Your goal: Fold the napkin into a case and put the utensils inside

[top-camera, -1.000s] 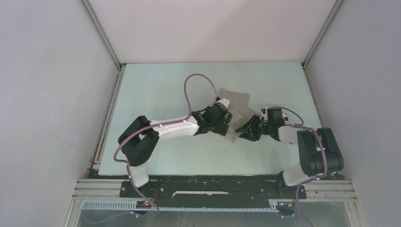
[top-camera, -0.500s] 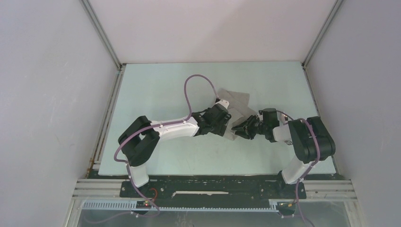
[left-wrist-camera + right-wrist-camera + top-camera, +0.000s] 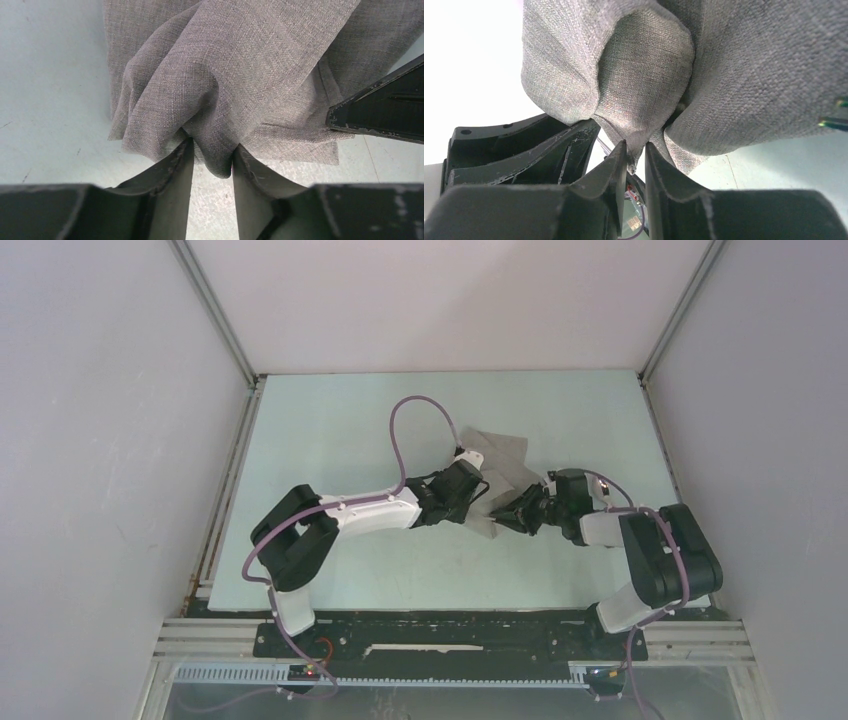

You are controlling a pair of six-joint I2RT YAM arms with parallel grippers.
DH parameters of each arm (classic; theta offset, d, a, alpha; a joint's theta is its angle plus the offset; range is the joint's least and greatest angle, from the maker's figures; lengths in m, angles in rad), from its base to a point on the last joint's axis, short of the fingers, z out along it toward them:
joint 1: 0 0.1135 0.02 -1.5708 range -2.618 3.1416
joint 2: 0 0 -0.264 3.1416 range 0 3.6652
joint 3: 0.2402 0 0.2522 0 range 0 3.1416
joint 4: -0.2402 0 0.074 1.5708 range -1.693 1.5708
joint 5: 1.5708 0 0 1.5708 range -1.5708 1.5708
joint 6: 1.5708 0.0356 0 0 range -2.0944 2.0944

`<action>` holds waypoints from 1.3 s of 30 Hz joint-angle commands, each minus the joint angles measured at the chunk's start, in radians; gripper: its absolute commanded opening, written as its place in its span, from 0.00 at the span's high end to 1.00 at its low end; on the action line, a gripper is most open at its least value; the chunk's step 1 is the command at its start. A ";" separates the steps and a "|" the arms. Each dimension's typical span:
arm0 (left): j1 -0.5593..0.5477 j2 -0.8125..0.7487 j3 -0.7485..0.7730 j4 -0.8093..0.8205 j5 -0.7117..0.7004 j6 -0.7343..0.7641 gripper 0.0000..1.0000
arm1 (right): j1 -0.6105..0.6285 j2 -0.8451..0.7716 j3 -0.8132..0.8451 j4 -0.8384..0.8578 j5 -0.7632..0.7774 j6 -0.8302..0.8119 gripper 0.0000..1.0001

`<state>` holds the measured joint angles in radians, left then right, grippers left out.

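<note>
From above, your left arm (image 3: 345, 512) reaches from the near left edge of the pale green table (image 3: 330, 420) towards the middle. The left gripper (image 3: 486, 504) sits at the near edge of the napkin (image 3: 508, 454). The napkin is a grey-beige cloth lying crumpled, not flat, at the centre of the table and slightly towards the back. Just right of it, the right gripper (image 3: 506, 516) meets the same near edge, tips almost touching the left one. The right arm (image 3: 655, 550) bends back to its base at the near right.

In the left wrist view, your left gripper (image 3: 212, 150) has its two fingers pressed against either side of a hanging fold of the napkin (image 3: 250, 65), pinching it. The cloth bunches upward from the pinch and spreads onto the table behind. At the right edge of this view, one of the right gripper's black fingers (image 3: 385, 112) rests over the cloth.

In the right wrist view, the right gripper (image 3: 635, 150) has its fingers nearly together, nipping a thin corner of the napkin (image 3: 644, 75). The cloth balloons above the pinch. The left gripper's dark fingers (image 3: 539, 150) are just to the left.
</note>
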<state>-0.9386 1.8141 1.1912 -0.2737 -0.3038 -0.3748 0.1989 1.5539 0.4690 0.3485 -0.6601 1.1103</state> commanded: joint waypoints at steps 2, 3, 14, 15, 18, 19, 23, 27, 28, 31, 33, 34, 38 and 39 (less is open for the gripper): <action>-0.003 -0.066 -0.013 0.005 -0.074 0.030 0.64 | 0.008 0.025 0.022 0.010 0.041 -0.013 0.70; -0.004 -0.077 -0.017 0.005 -0.079 0.032 0.65 | 0.009 0.044 0.032 0.017 0.037 -0.007 0.66; 0.010 -0.201 -0.032 -0.055 -0.209 0.035 0.95 | 0.037 0.059 0.198 -0.089 0.097 -0.145 1.00; 0.024 -0.232 -0.034 -0.084 -0.246 0.033 0.99 | 0.048 0.041 0.258 -0.176 0.129 -0.221 1.00; 0.085 -0.350 -0.032 -0.195 -0.366 0.023 1.00 | 0.088 0.056 0.535 -0.513 0.288 -0.484 1.00; 0.109 -0.394 -0.030 -0.231 -0.397 0.025 1.00 | 0.100 0.079 0.630 -0.630 0.332 -0.557 1.00; 0.188 -0.540 0.023 -0.396 -0.522 0.014 1.00 | 0.120 0.169 0.944 -0.870 0.467 -0.724 1.00; 0.192 -0.664 0.123 -0.526 -0.632 0.054 1.00 | 0.146 0.159 1.149 -0.995 0.649 -0.814 1.00; 0.192 -0.714 0.145 -0.537 -0.625 0.084 1.00 | 0.155 0.145 1.195 -1.021 0.701 -0.846 1.00; 0.191 -0.838 0.220 -0.537 -0.461 0.209 1.00 | 0.190 0.061 1.315 -1.055 0.762 -0.928 1.00; 0.191 -0.919 0.285 -0.565 -0.288 0.244 1.00 | 0.222 -0.018 1.360 -1.053 0.782 -0.984 1.00; 0.191 -0.956 0.316 -0.580 -0.181 0.256 1.00 | 0.245 -0.064 1.368 -1.045 0.796 -1.014 1.00; 0.192 -1.062 0.416 -0.659 0.211 0.252 1.00 | 0.374 -0.250 1.357 -0.962 0.852 -1.123 1.00; 0.192 -1.077 0.435 -0.676 0.276 0.240 1.00 | 0.409 -0.294 1.348 -0.940 0.867 -1.155 1.00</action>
<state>-0.7650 0.8673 1.5101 -0.8082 -0.3313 -0.1921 0.5518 1.4593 1.7912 -0.6300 -0.0639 0.1608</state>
